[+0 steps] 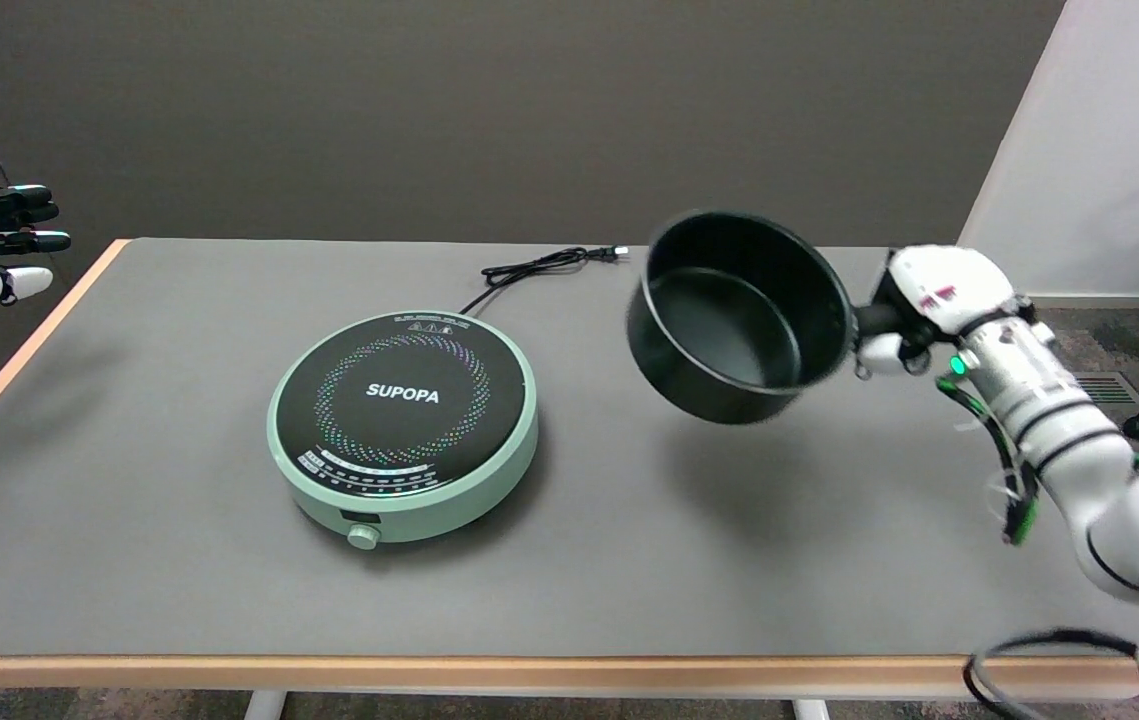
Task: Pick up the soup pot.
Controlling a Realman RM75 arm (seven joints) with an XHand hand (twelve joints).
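Right black-and-white hand (914, 310) wrapped tight around the short handle of the round black metal soup pot (737, 318), fingers closed on it. Held in the air, clear of the grey table (179, 500), to the right of the round mint-green induction cooktop (403, 424) and tilted so the dark, empty inside shows.

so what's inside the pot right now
Nothing visible: the pot is tilted toward the camera in the right hand, showing a bare black floor and far wall. The near wall's inner face is hidden by the rim, and the handle is covered by the fingers.
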